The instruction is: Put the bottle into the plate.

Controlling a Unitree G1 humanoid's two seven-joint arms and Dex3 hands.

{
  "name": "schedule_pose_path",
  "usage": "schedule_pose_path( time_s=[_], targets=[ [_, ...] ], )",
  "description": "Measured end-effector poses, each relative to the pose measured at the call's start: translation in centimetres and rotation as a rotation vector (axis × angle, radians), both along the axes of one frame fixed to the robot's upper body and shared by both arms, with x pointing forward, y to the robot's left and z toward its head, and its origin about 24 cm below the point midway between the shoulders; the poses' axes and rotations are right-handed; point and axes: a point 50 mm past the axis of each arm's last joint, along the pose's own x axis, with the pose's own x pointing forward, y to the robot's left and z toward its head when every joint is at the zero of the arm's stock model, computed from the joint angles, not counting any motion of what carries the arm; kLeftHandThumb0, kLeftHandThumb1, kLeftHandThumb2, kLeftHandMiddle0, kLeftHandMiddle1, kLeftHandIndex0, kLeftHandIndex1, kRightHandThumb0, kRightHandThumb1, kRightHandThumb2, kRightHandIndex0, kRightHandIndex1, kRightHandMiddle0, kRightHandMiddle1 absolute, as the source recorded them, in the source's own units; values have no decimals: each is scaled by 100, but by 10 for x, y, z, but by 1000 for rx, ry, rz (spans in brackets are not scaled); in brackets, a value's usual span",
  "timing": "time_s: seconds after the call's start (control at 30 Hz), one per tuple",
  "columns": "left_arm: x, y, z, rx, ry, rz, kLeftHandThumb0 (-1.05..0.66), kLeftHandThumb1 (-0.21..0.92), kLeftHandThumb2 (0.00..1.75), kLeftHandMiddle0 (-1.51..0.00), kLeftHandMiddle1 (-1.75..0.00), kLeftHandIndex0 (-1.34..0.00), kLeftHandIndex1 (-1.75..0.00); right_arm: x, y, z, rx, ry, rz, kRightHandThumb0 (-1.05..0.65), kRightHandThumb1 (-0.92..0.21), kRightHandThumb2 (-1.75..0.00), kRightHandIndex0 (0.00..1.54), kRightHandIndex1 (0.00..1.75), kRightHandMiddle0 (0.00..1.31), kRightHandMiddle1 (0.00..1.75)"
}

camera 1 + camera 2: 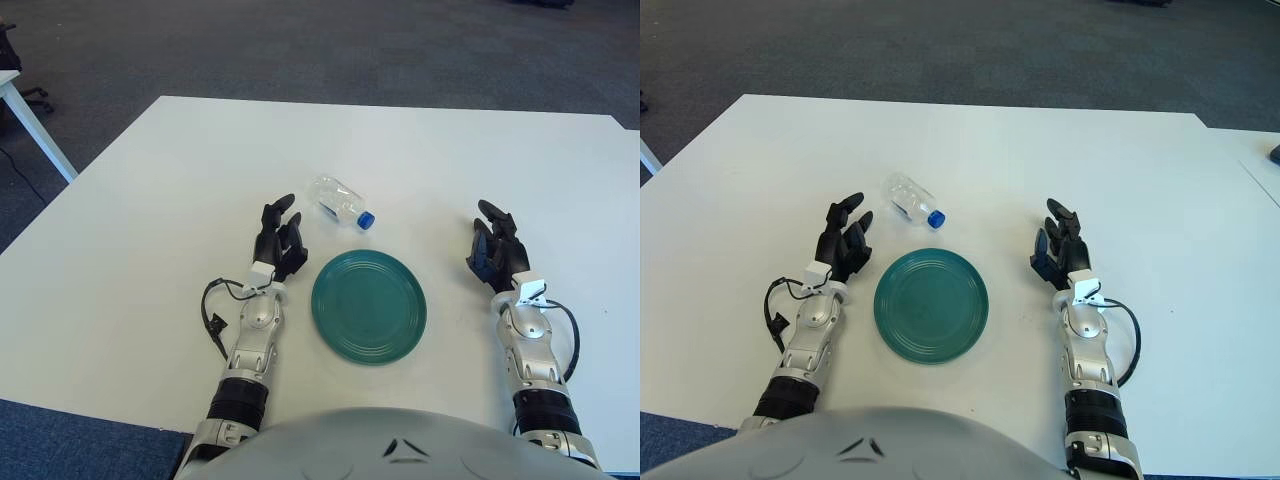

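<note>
A clear plastic bottle (336,201) with a blue cap lies on its side on the white table, cap pointing toward the plate. The green round plate (368,305) sits just in front of it, with nothing on it. My left hand (279,237) is beside the plate's left edge, below and left of the bottle, fingers spread and holding nothing. My right hand (495,250) shows to the right of the plate, fingers extended, also holding nothing. Neither hand touches the bottle.
The white table (150,200) stretches wide around the plate and ends at a far edge before dark carpet. Another white table's leg (35,125) stands at the far left. A black cable (215,310) loops off my left wrist.
</note>
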Motion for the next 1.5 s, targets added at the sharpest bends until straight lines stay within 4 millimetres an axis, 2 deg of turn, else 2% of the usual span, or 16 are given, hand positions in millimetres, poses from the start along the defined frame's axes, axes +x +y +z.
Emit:
schedule_pose_path(
  time_s=[0.97,1.13,1.3,1.5],
  targets=[
    [0,0,0,1,0,1,-84,92,85,-60,0,-20,-72,0,-1,-1,-1,6,1,-68,-92,-85,20,0,0,54],
    [0,0,0,21,-4,10,-88,92,86,-53,0,-18,-71,0,-1,-1,-4,5,1,-68,-92,-84,20,0,0,54],
    [-2,-3,1,244,-50,55,-99,92,86,-47,0,-12,-68,1,-1,0,-4,-2,1,-67,-92,-84,20,0,0,55],
    [-5,-8,5,557,-164,91,-104,92,92,-49,-2,-8,-67,2,-2,0,-3,1,-3,-67,-92,-84,21,0,0,55]
  ],
)
